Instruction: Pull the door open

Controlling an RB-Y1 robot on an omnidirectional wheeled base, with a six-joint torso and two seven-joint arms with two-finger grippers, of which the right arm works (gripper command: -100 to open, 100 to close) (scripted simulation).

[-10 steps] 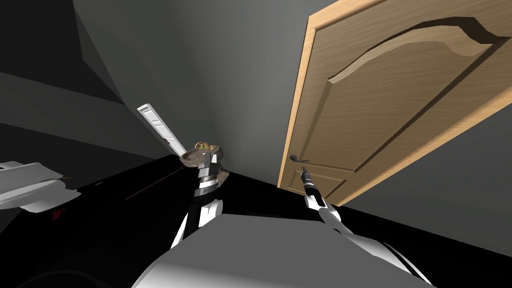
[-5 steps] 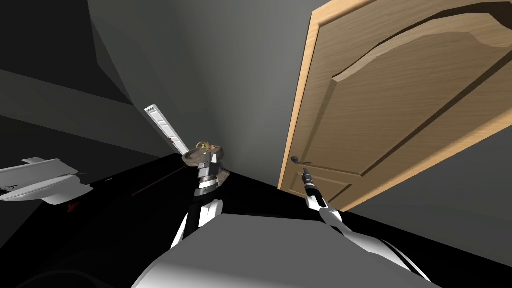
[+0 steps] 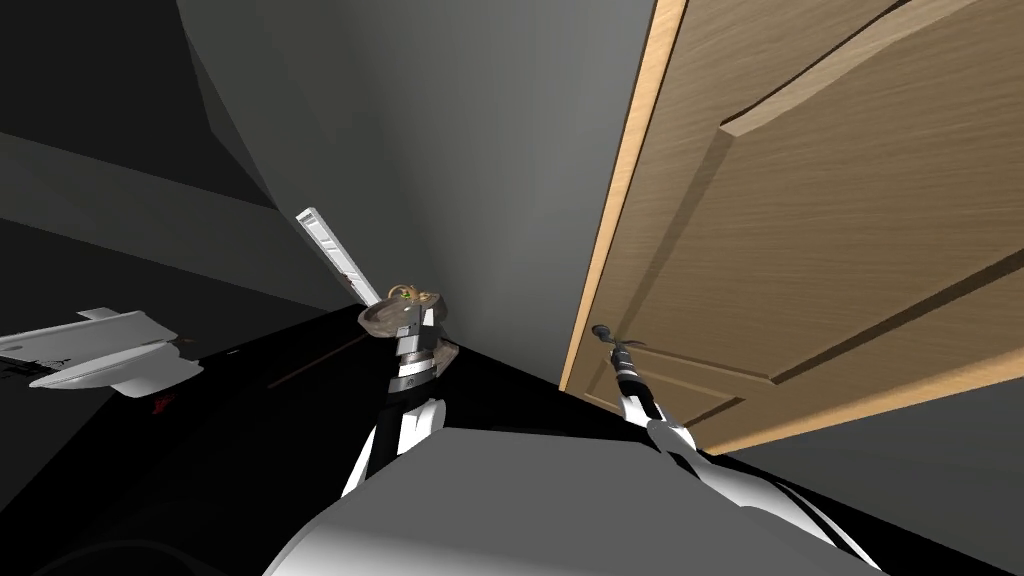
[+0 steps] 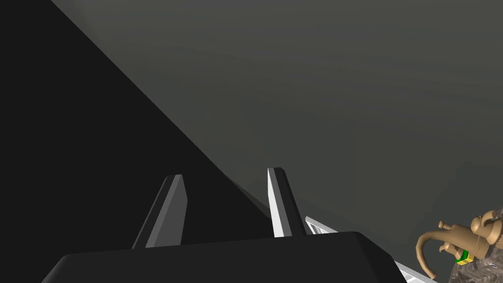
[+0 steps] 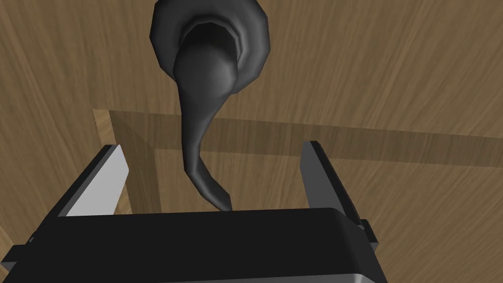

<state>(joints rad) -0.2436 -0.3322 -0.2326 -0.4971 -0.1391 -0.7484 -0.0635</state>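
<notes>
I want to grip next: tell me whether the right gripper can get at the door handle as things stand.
Probably yes: the right gripper is open and the dark handle lies between its fingers, with nothing in the way.

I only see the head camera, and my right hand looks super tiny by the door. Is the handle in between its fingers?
Observer: Yes. In the right wrist view the dark lever handle runs between the two fingers of the right gripper, and its tip reaches the gripper's dark body.
Operator: Is it squeezing it?
Observer: No. The fingers stand wide apart, with the wooden door showing on both sides of the lever.
Operator: And my other hand?
Observer: The left gripper is open too, with nothing between its fingers.
</notes>
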